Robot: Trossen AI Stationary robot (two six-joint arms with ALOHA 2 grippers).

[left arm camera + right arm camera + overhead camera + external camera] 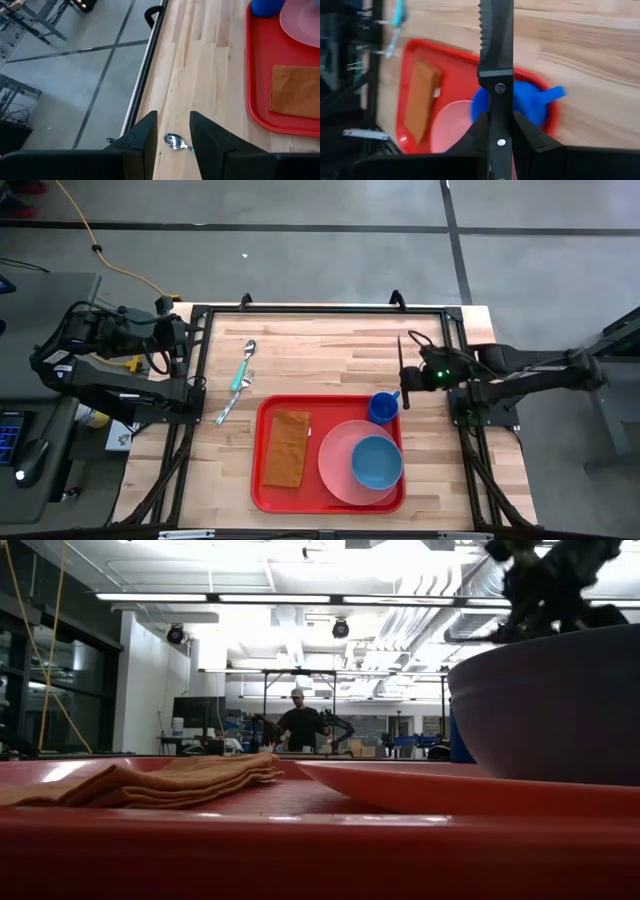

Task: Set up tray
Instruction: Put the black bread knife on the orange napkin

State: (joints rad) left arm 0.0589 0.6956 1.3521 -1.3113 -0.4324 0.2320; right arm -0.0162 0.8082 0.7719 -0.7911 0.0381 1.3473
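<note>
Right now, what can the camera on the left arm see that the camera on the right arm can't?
Only the left wrist view shows the open left gripper over the bare wood, with the spoon's bowl between its fingers. Only the right wrist view shows the right gripper shut on a black serrated knife, above the blue cup. Both show the red tray, the orange-brown napkin, the pink plate and the wooden table.
</note>
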